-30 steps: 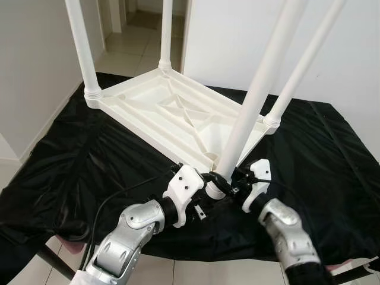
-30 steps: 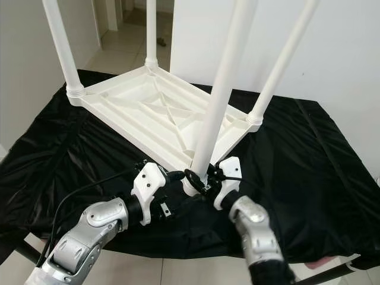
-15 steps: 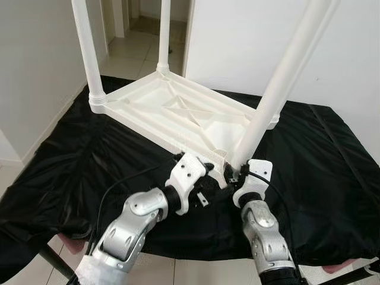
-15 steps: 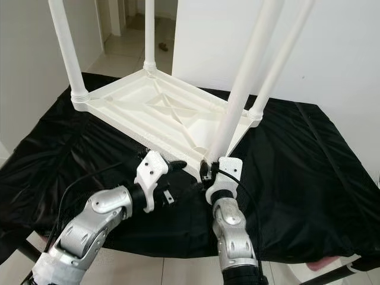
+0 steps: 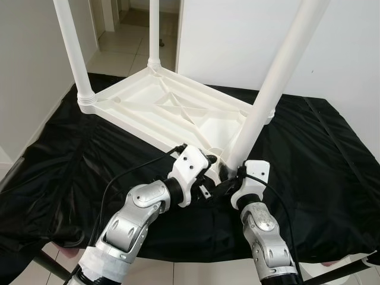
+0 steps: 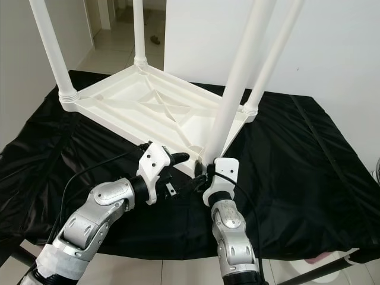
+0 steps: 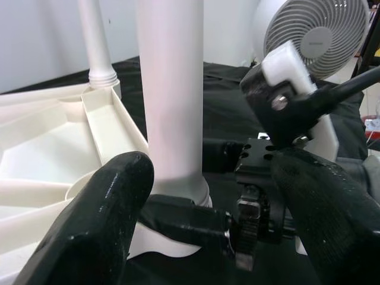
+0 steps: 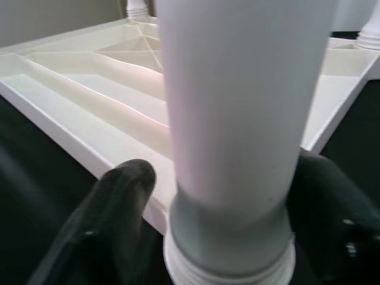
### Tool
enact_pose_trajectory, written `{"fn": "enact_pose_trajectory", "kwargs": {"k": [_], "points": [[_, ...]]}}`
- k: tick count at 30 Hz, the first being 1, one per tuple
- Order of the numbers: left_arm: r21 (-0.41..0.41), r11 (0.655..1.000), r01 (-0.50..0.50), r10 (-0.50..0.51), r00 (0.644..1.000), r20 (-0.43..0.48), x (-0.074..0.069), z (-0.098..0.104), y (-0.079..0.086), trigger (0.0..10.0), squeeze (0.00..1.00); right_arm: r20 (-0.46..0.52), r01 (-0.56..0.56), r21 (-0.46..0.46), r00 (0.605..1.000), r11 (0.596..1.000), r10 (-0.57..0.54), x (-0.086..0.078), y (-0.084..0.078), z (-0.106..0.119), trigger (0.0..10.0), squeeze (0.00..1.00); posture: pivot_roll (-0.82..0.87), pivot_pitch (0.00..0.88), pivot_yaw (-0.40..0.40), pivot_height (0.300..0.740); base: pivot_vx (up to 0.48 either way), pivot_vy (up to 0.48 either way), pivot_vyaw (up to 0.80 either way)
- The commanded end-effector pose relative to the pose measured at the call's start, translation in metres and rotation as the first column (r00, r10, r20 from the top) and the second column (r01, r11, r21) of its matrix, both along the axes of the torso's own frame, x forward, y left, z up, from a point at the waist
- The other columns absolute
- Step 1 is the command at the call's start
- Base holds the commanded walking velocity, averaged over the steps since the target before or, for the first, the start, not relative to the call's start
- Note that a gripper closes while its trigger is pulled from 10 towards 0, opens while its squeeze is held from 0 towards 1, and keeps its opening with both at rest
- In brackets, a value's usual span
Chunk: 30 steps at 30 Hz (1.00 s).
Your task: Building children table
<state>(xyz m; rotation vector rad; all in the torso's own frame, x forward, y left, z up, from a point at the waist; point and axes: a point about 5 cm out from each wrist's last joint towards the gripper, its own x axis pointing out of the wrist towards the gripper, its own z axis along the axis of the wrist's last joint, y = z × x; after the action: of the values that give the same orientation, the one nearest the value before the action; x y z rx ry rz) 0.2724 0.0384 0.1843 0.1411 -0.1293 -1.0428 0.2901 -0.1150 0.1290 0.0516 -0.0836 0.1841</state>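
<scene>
A white children's table [image 5: 160,110] lies upside down on a black cloth. Its nearest leg [image 5: 267,89] rises tilted from the front corner, with its ringed base at the corner socket. My right gripper [image 5: 228,178] is open around the foot of this leg; in the right wrist view its fingers [image 8: 122,208] flank the leg [image 8: 237,119] on both sides. My left gripper [image 5: 214,165] sits at the same corner from the left. In the left wrist view its fingers [image 7: 113,208] stand open, wide around the leg [image 7: 172,89].
Three other legs stand upright in their corners: back left [image 5: 71,47], back [image 5: 154,29], far right [image 6: 273,59]. The black cloth [image 5: 71,160] covers the whole work surface, whose front edge is just below my arms. A white fan [image 7: 320,35] stands to the right. White walls are close.
The near leg's base has moved from in front of the table into the front corner socket, with both grippers following it. The camera has shifted as well.
</scene>
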Motion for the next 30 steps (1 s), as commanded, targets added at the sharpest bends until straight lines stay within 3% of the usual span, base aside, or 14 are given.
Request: {"fn": "enact_pose_trajectory", "kwargs": {"k": [1,12,13,14,24,30], "points": [[-0.005,1.0,0.011,-0.011,1.0,0.009,0.001,0.002,-0.002,10.0,0.0,-0.001,-0.036,0.001,0.999,0.999,0.036,-0.003,-0.002,-0.001,10.0,1.0,-0.03,0.081,-0.066,0.74,0.0,0.0,0.0],[-0.012,1.0,-0.029,0.03,0.999,0.028,0.005,0.006,0.002,10.0,0.0,0.041,-0.19,-0.043,0.981,0.981,0.192,-0.025,-0.016,0.01,10.0,1.0,-0.04,0.098,-0.058,0.74,0.0,0.0,0.0],[-0.014,0.999,-0.034,0.034,0.999,0.027,0.005,0.006,0.003,10.0,0.0,0.039,-0.227,-0.052,0.973,0.973,0.229,-0.029,-0.017,0.011,10.0,0.44,-0.04,0.098,-0.058,0.74,0.0,0.0,0.0],[-0.014,0.999,-0.039,0.039,0.999,0.027,0.005,0.006,0.005,10.0,0.0,0.045,-0.253,-0.061,0.966,0.966,0.256,-0.033,-0.019,0.013,10.0,0.0,-0.04,0.1,-0.052,0.74,0.0,0.0,0.0],[-0.007,0.997,-0.079,0.079,0.996,0.027,0.006,0.007,0.019,10.0,0.0,0.046,-0.392,-0.107,0.916,0.914,0.398,-0.049,-0.032,0.026,10.0,0.0,-0.04,0.107,-0.045,0.74,0.0,0.0,0.0],[-0.004,0.993,-0.12,0.12,0.992,0.03,0.007,0.009,0.031,10.0,0.0,0.041,-0.402,-0.134,0.911,0.906,0.411,-0.051,-0.043,0.032,10.0,0.0,-0.04,0.104,-0.044,0.74,0.0,0.0,0.0]]}}
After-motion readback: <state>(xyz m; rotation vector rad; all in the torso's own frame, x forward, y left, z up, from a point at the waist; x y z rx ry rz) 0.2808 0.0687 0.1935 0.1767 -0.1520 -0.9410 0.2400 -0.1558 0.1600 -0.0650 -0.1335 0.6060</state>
